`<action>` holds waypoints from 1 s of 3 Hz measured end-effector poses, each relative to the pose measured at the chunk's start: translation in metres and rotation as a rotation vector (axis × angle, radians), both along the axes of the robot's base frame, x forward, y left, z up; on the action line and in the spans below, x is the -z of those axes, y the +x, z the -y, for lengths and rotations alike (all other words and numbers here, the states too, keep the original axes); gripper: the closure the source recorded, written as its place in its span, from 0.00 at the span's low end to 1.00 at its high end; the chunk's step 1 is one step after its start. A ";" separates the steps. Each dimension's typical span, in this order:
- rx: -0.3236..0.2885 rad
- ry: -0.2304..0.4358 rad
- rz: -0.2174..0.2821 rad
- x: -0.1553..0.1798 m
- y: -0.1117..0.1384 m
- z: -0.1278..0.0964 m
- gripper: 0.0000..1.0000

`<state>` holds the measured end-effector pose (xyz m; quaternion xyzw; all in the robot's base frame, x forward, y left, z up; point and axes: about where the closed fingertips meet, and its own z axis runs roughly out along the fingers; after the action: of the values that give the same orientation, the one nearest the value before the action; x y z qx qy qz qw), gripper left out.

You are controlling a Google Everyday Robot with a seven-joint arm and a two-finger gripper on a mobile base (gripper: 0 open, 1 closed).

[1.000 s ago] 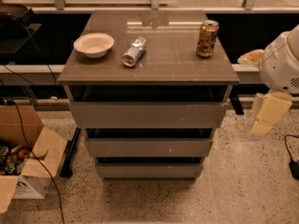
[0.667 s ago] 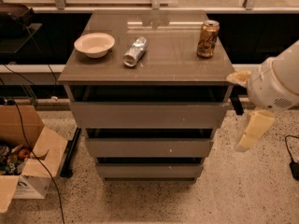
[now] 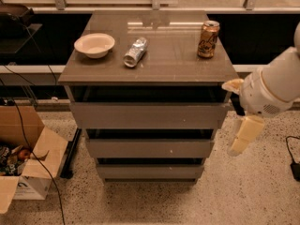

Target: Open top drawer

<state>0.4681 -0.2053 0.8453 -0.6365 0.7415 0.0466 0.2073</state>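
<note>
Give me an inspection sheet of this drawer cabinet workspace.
Surface: cabinet top, grey-brown, glossy.
Job's things: top drawer, looks closed.
Clutter: bowl, silver can lying on its side, orange can upright, all on the cabinet top.
Grippers: gripper open, at the top drawer's right end.
Cables: black cable on the floor at left; second cable far right.
Surroundings: open cardboard box lower left; speckled floor.

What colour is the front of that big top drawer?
Top drawer: plain grey-brown, camera view. The gripper hangs at its right end.
</note>
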 end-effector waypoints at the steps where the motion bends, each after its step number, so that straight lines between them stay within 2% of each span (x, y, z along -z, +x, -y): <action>1: -0.020 0.045 -0.002 0.031 0.011 -0.004 0.00; 2: -0.049 0.088 0.013 0.065 0.030 -0.011 0.00; 3: -0.051 0.131 0.031 0.093 0.055 -0.019 0.00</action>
<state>0.5229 -0.1864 0.7526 -0.6408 0.7172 0.0900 0.2587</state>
